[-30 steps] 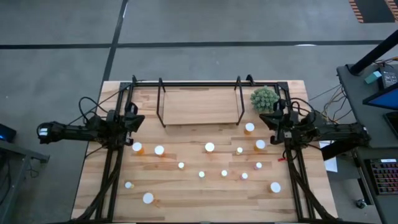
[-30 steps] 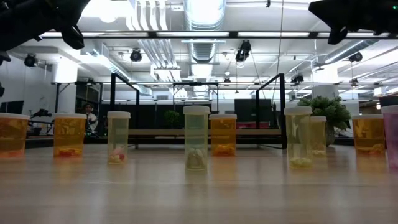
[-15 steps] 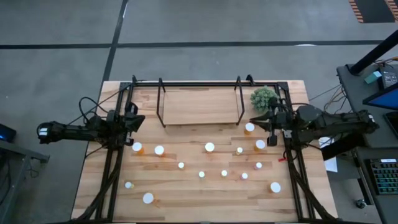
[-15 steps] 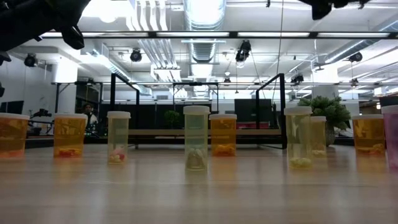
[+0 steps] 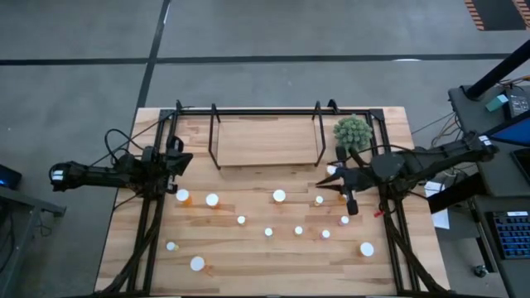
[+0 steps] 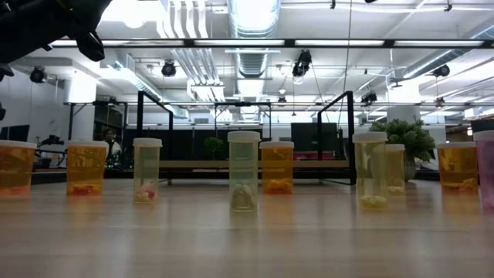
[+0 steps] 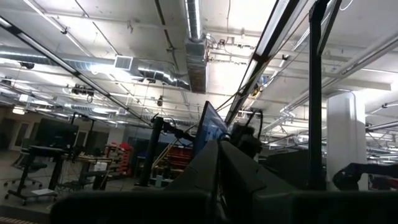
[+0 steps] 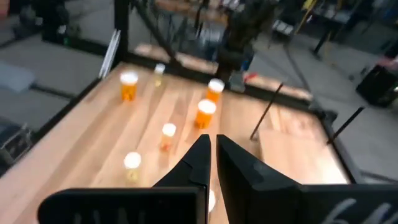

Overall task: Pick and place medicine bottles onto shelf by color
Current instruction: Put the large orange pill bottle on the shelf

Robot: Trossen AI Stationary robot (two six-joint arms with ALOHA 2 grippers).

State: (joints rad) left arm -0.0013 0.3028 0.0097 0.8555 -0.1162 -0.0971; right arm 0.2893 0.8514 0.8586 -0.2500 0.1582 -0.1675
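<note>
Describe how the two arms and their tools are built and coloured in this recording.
Both arms are dark, near-black jointed links with loose black cables trailing at the bases. The left tool and right tool each end in two dark tapered fingers, wedge-shaped in the wrist views. White markings can be made out on both arms.

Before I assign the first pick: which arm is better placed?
The right: its gripper is out over the medicine bottles near the shelf, while the left gripper waits at the table's left edge.
</note>
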